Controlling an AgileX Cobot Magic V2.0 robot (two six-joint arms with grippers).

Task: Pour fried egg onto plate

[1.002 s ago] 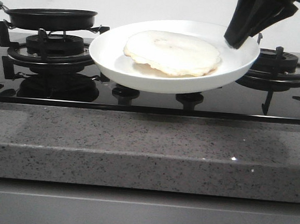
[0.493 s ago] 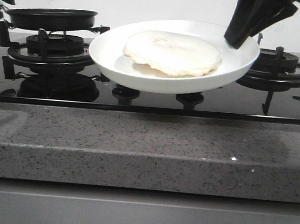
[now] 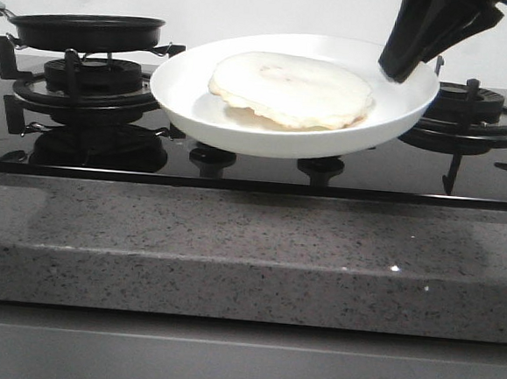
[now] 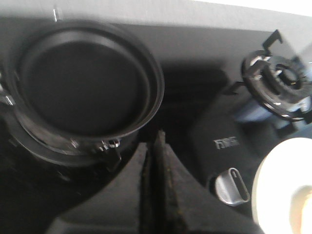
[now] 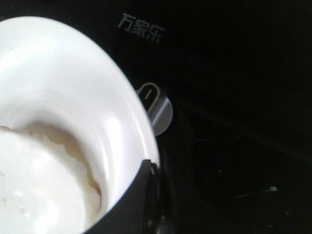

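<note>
Gripping plate (image 3: 241,123) rim, right gripper (image 3: 395,71); left gripper (image 4: 155,146) closed, empty; hob (image 5: 234,73) printed "万家乐".

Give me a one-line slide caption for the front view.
Right gripper holds the shallow white plate by its rim above the stove, pale fried egg on it; empty black pan on the left burner.
</note>
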